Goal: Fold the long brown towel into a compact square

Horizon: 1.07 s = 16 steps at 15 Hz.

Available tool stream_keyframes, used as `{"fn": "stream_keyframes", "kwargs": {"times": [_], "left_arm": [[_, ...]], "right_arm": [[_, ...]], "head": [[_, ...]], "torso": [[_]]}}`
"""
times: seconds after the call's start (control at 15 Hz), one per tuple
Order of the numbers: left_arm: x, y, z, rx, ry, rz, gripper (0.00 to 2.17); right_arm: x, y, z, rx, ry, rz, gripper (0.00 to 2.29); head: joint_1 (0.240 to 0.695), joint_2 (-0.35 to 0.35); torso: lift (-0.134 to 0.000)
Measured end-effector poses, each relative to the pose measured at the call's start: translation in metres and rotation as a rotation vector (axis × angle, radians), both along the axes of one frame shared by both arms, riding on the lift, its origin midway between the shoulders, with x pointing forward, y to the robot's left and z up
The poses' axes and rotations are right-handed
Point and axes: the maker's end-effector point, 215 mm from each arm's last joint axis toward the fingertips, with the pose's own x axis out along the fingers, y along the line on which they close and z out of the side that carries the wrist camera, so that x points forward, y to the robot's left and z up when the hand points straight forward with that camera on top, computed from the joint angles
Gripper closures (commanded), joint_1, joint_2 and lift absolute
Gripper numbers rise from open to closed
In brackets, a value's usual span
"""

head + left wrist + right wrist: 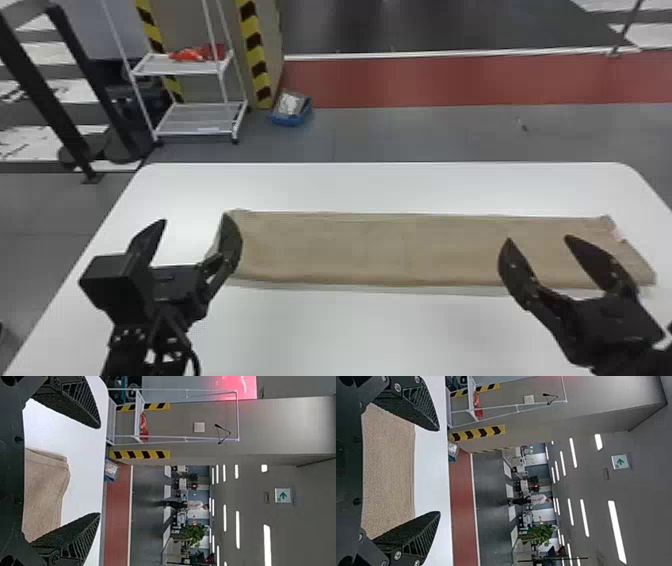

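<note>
L gripper [195, 218]: released, fingers spread wide apart, over the tbl at the towel's L end. R gripper [537, 239]: also released, fingers well apart, near the towel's R part. Neither touches the cloth.

Brown towel [390, 250]: just beyond both grippers, a long flat strip running crosswise from the L gripper's R finger to past the R gripper's far side. In the L wrist view its end, w/ stacked edges, shows btwn that gripper's fingers; in the R wrist view the cloth spans btwn the fingers there. Small pinkish patch [619, 234] on the towel's R end, beyond & R of the R gripper.

White tbl [350, 330]: under the towel & both grippers, extending well beyond them.

Farther out, ahead of the L gripper & past the tbl's far edge: white rack [180, 69], 2 shelves. Upper shelf has red stuff [197, 53] on it, can't tell what.

Blue container [290, 121]: on the floor, ahead & a bit R of the L gripper, just beside the col. w/ black/yellow stripes [255, 50]. Pale item [291, 104] in it, type unclear.

Red floor strip [450, 80]: ahead of the R gripper, way past the tbl, starting nr the container & running R.
</note>
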Motion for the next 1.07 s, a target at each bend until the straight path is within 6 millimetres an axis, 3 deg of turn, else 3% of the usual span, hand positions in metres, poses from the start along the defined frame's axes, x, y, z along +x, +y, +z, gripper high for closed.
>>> {"fn": "stream_keyframes", "kwargs": {"times": [0.13,0.33,0.47,0.53,0.6,0.8,1.07], "left_arm": [[0.006,0.004,-0.004,0.001,-0.003,0.007,0.1],[0.021,0.011,-0.014,0.003,-0.004,0.023,0.09],[0.035,0.017,-0.023,0.007,0.001,0.037,0.09],[0.041,0.021,-0.026,0.005,0.004,0.044,0.09],[0.047,0.025,-0.028,-0.001,0.006,0.048,0.1],[0.058,0.033,-0.033,-0.018,0.009,0.058,0.1],[0.066,0.043,-0.04,-0.03,0.02,0.061,0.1]], "right_arm": [[0.014,0.0,-0.005,-0.006,-0.001,0.001,0.15],[0.039,0.01,-0.012,-0.01,-0.001,0.037,0.43],[0.055,0.024,-0.031,-0.007,0.044,0.09,0.99],[0.063,0.031,-0.041,-0.004,0.068,0.119,1.46],[0.073,0.038,-0.051,-0.002,0.091,0.142,1.66],[0.094,0.055,-0.072,0.008,0.125,0.199,1.86],[0.106,0.069,-0.087,0.014,0.142,0.241,1.86]], "head": [[0.695,0.084],[0.695,0.099],[0.695,0.116],[0.695,0.127],[0.695,0.135],[0.695,0.16],[0.695,0.179]], "torso": [[-0.125],[-0.125],[-0.125],[-0.125],[-0.125],[-0.125],[-0.125]]}}
